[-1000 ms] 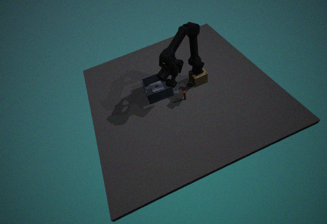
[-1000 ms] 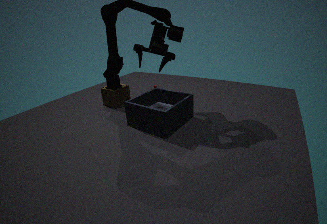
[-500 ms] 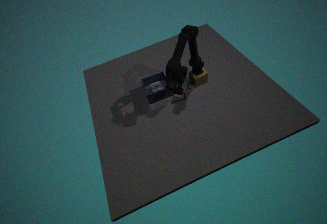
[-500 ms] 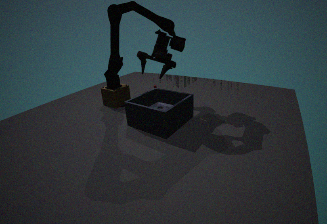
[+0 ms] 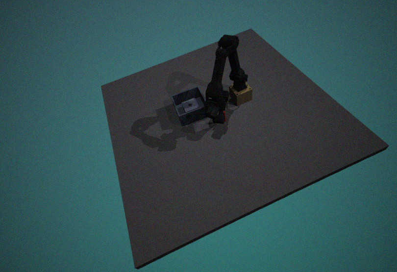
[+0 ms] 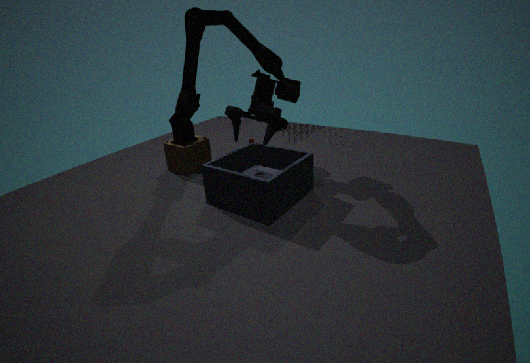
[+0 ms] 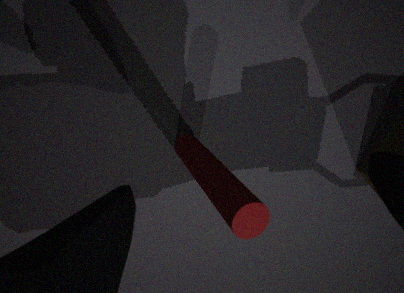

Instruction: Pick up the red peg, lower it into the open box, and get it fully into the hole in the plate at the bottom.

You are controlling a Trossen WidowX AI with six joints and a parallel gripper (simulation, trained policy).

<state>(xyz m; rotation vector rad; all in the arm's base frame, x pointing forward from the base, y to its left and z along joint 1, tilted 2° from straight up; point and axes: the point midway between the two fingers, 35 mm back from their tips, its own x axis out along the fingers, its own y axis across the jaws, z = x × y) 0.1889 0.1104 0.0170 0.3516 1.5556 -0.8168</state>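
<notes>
The red peg (image 5: 224,115) (image 6: 251,140) (image 7: 215,176) stands upright on the table, outside the box; its round top faces the wrist camera. My gripper (image 6: 250,142) (image 7: 249,180) is open and empty, pointing down. In the exterior view the peg's top shows between the fingertips; in the wrist view it lies between the fingers, touching neither. In the top view the hand partly hides the peg. The dark blue open box (image 5: 196,117) (image 6: 239,196) stands beside the hand. The pale plate (image 5: 186,107) (image 6: 256,167) with its dark hole lies at its bottom.
The arm's yellowish base block (image 5: 241,97) (image 6: 186,157) stands behind the peg and box. The box's raised walls are close beside the hand. Shadows of the arm fall across the grey table top (image 5: 256,166) (image 6: 214,324).
</notes>
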